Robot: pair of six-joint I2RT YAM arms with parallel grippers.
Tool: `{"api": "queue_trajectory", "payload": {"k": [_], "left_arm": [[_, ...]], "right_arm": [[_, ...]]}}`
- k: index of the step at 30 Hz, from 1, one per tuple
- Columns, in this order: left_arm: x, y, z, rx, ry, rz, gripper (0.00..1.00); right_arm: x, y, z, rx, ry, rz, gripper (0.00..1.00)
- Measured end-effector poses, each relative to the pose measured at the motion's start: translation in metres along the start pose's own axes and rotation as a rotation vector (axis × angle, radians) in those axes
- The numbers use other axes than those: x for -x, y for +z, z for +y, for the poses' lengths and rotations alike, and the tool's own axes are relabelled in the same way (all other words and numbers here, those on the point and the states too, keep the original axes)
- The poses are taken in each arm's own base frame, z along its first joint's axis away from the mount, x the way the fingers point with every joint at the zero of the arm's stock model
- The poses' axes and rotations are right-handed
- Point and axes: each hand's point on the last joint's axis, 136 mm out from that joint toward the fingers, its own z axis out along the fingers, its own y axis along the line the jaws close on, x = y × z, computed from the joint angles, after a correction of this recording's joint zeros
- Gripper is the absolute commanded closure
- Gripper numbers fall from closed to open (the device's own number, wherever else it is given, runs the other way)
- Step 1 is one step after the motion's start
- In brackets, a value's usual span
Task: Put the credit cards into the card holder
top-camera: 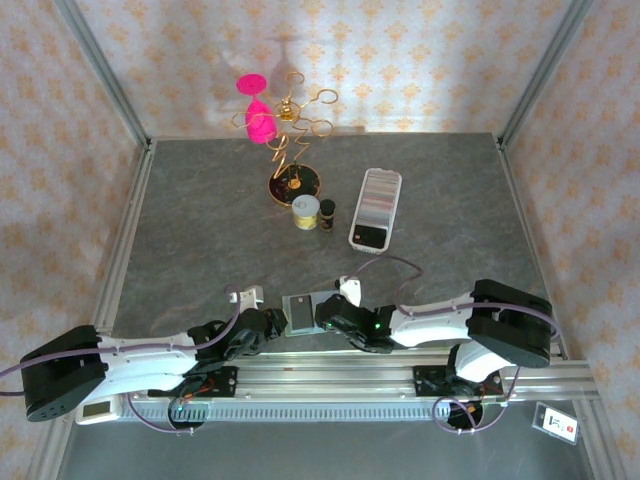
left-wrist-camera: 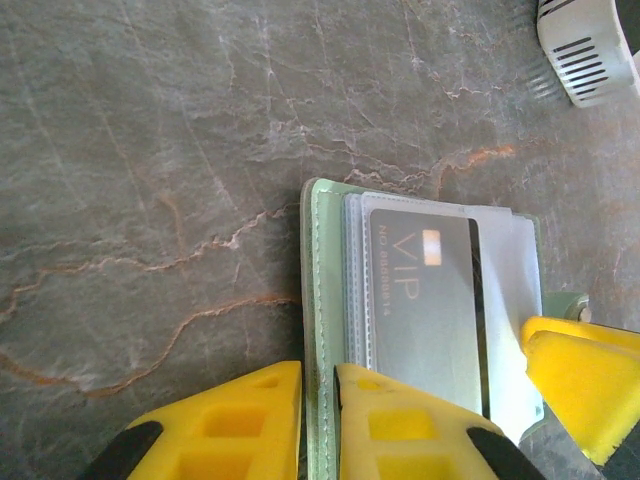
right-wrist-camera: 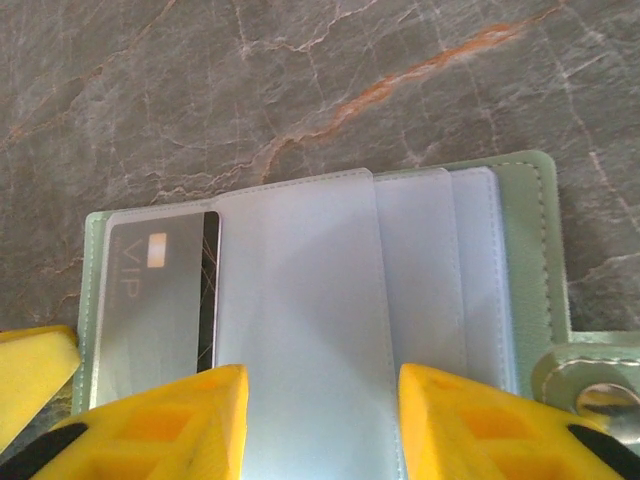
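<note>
At the near counter (top-camera: 190, 230) edge, the left tool (left-wrist-camera: 318, 405) is pinching the card holder (left-wrist-camera: 322, 260) by its cover; the right tool (right-wrist-camera: 320, 410) is hovering spread over its sleeves. One dark card (left-wrist-camera: 425, 300) is sitting sleeved; remaining credit cards (top-camera: 378, 198) are waiting farther back.

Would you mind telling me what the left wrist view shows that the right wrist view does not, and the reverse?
Left wrist: the left fingers pinching the holder's cover edge, and a white slotted object. Right wrist: the right fingers spread over fanned empty sleeves, and the tab's metal snap. Both: the green holder, the dark VIP card, the marbled table.
</note>
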Motion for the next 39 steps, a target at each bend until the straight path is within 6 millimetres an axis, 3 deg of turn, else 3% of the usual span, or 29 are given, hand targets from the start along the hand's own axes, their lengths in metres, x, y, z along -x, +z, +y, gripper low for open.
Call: {"api": "queue_trajectory", "payload": {"k": [10,20,25,29,32,34,39], "left_arm": [[0.0,0.0,0.0,-0.002,-0.001,0.0,0.84],[0.0,0.0,0.0,-0.002,-0.001,-0.001,0.84],[0.0,0.0,0.0,-0.002,-0.001,-0.001,0.84],[0.0,0.0,0.0,-0.004,-0.002,-0.001,0.84],[0.0,-0.002,0.001,-0.005,-0.002,0.0,0.84],[0.0,-0.003,0.002,-0.005,-0.002,0.001,0.84],[0.001,-0.009,0.006,-0.016,-0.006,-0.003,0.83]], "right_arm": [[-0.003,-0.003,0.012,0.078,0.046,0.023,0.56],[0.015,-0.027,0.032,0.213,0.128,-0.032,0.6],[0.01,-0.019,0.027,0.191,0.12,-0.016,0.61],[0.0,-0.006,0.018,0.142,0.099,0.014,0.69],[-0.001,-0.003,0.025,0.149,0.092,0.026,0.62],[0.003,-0.004,0.037,0.184,0.086,0.027,0.47],[0.012,-0.006,0.074,0.278,0.065,0.023,0.44]]}}
